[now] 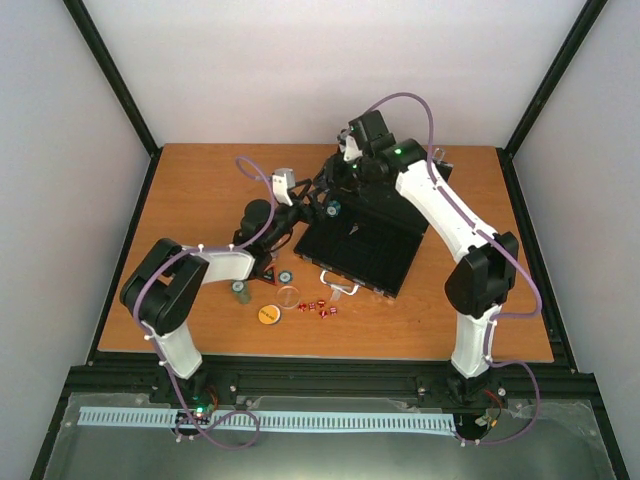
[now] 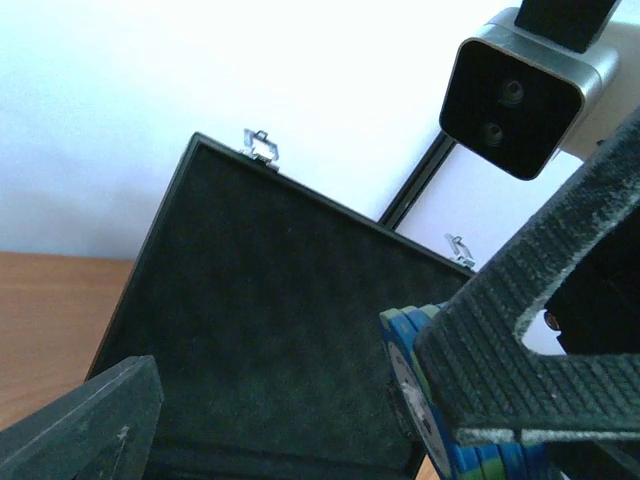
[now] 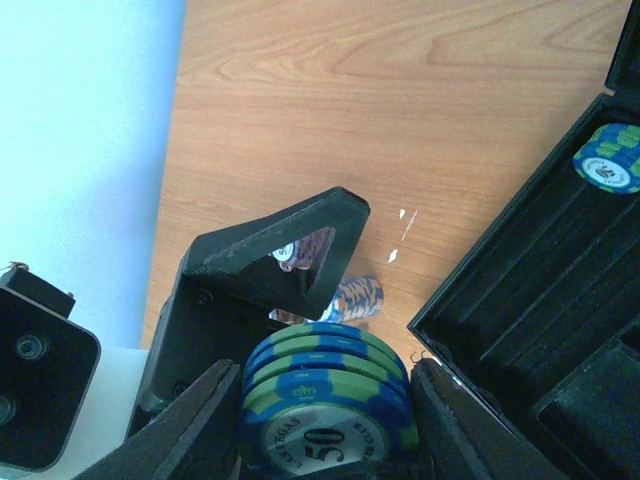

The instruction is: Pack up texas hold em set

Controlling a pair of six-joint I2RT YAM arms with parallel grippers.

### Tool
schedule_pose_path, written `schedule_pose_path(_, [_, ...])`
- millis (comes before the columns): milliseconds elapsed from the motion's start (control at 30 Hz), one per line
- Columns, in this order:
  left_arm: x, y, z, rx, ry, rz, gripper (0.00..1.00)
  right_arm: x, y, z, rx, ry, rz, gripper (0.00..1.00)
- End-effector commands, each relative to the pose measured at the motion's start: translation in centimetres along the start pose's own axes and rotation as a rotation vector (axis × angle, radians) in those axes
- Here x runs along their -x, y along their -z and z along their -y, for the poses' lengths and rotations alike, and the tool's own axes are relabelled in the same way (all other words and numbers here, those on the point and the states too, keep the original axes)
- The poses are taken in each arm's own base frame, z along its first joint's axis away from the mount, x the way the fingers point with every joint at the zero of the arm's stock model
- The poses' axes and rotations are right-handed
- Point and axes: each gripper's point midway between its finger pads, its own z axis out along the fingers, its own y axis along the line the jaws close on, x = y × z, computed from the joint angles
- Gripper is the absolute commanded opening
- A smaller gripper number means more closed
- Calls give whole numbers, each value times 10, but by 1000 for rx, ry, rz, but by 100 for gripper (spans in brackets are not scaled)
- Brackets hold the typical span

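While my right gripper (image 3: 325,385) is clenched on a stack of blue-and-green poker chips (image 3: 325,425), pinching its rim from both sides, my left gripper (image 2: 288,358) hangs with its jaws spread wide and grasps nothing. One of its fingers (image 2: 490,290) stands just beside that same stack. Both my hands meet at the far left corner of the black case (image 1: 365,255), which lies open on the wooden table (image 1: 200,200), right of centre, with its foam-lined lid (image 2: 260,300) raised. A second blue-and-green stack (image 3: 607,157) sits in a groove of the case's tray. On the table by the case's near left corner lie a small chip stack (image 1: 240,291), another chip stack (image 1: 285,275), an orange disc (image 1: 268,314) and red dice (image 1: 322,309).
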Motion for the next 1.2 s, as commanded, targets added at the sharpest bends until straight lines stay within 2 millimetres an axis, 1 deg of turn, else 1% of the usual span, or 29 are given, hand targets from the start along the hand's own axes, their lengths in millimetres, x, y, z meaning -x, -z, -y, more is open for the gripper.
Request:
schedule_pose_path(0, [37,-14,-7,0,4,113,85,-11,23,-12,38,9,-22,3])
schedule_pose_path(100, [45,-23,4,-49,4,117,74,-13,23,-11,38,6,-29,3])
schedule_pose_path(167, [48,-28,8,-68,6,120,71,-15,23,-11,38,5,-34,3])
schedule_pose_path(300, [52,-33,10,-81,-1,124,59,-18,23,-9,38,0,-41,3])
schedule_pose_path(367, [51,-34,10,-83,-8,118,49,-20,22,-7,37,-2,-43,3])
schedule_pose_path(433, [49,-37,10,-91,-13,96,36,-21,22,-6,38,-3,-45,3])
schedule_pose_path(467, [48,-38,10,-96,-15,89,31,-22,22,-6,37,-3,-46,3])
schedule_pose_path(533, [47,-38,10,-100,-13,81,30,-24,20,-4,36,-6,-52,3])
schedule_pose_path(667, [44,-40,10,-116,-34,40,10,-26,20,-2,32,-3,-52,3])
schedule_pose_path(733, [41,-41,10,-140,-56,3,3,-25,22,-1,25,9,-45,4])
schedule_pose_path(767, [37,-41,7,-140,-65,-29,1,-23,24,-1,21,11,-39,4])
schedule_pose_path(933, [27,-36,3,-168,-168,-173,1,-23,28,8,8,5,-25,4])
schedule_pose_path(1000, [16,-35,5,-227,-212,-281,1,-25,26,14,6,-4,-23,4])
schedule_pose_path(1067, [5,-34,4,-234,-278,-385,1,-28,24,18,7,-8,-27,4])
schedule_pose_path(1133, [-6,-30,2,-259,-368,-482,1,-27,22,21,4,-8,-26,8])
schedule_pose_path(1167, [-8,-29,4,-280,-404,-521,1,-26,22,23,1,-7,-23,10])
